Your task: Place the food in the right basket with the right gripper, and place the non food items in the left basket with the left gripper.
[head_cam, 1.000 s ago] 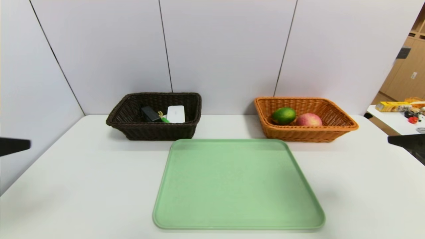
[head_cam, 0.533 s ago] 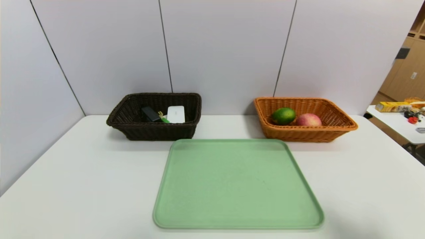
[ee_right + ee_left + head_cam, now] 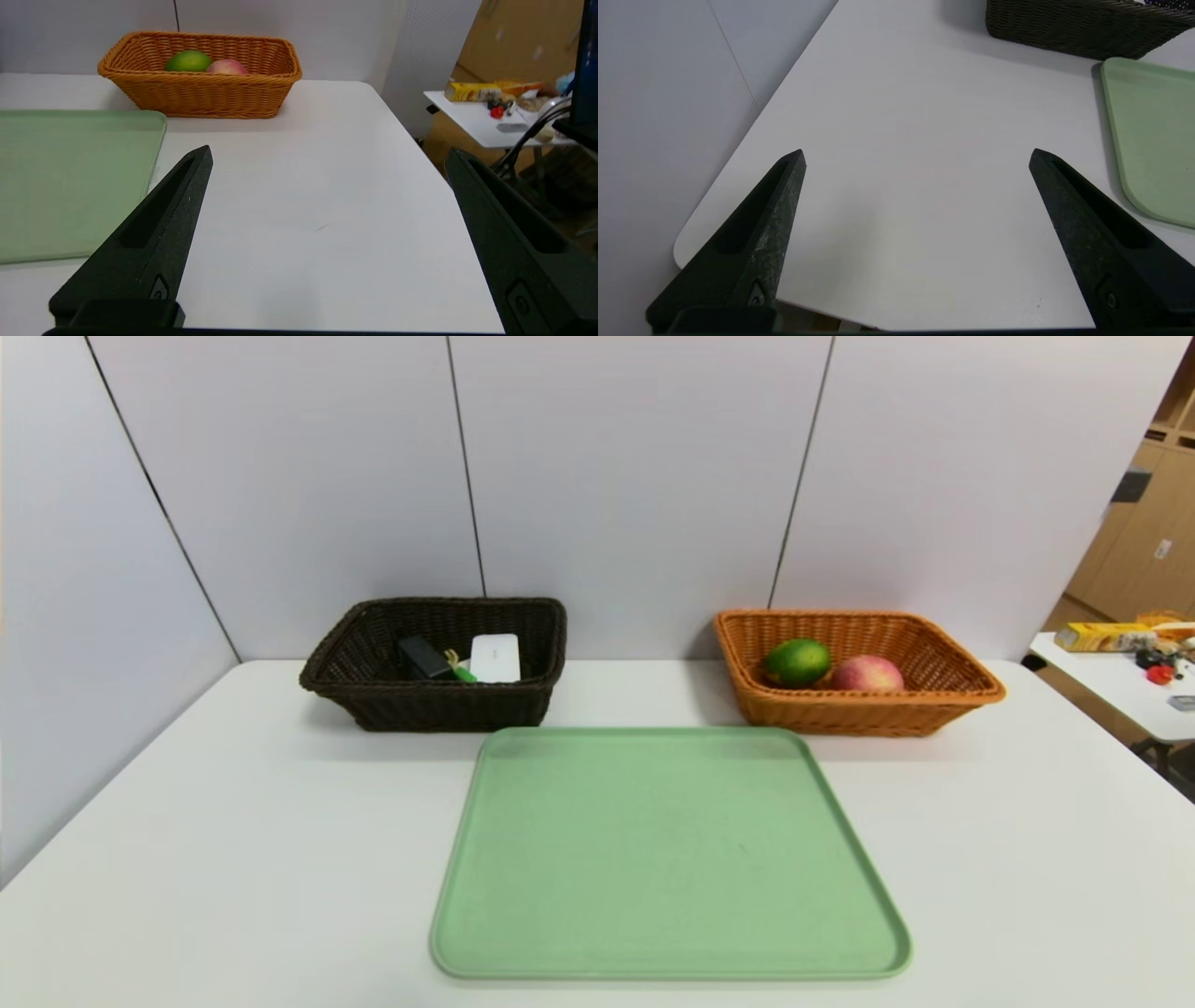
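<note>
The green fruit point(image 3: 797, 662) and the pink-red peach point(image 3: 867, 673) lie in the orange right basket point(image 3: 943, 705); the basket point(image 3: 201, 95), green fruit point(image 3: 188, 61) and peach point(image 3: 226, 67) also show in the right wrist view. The dark brown left basket point(image 3: 439, 705) holds the white case point(image 3: 495, 657), the black pump bottle point(image 3: 422, 656) and the green spoon handle point(image 3: 462, 671); the soap-like block is hidden. My left gripper point(image 3: 916, 156) is open and empty over the table's near left corner. My right gripper point(image 3: 327, 154) is open and empty over the table's near right part. Neither shows in the head view.
An empty green tray point(image 3: 667, 854) lies in the middle of the white table point(image 3: 233, 849), in front of both baskets. A wall stands behind. A side table point(image 3: 1116, 677) with small items stands off to the right, past the table's edge.
Both grippers' tips, at the left and right edges of the head view one second ago, have drawn back out of that view. Nothing else has moved.
</note>
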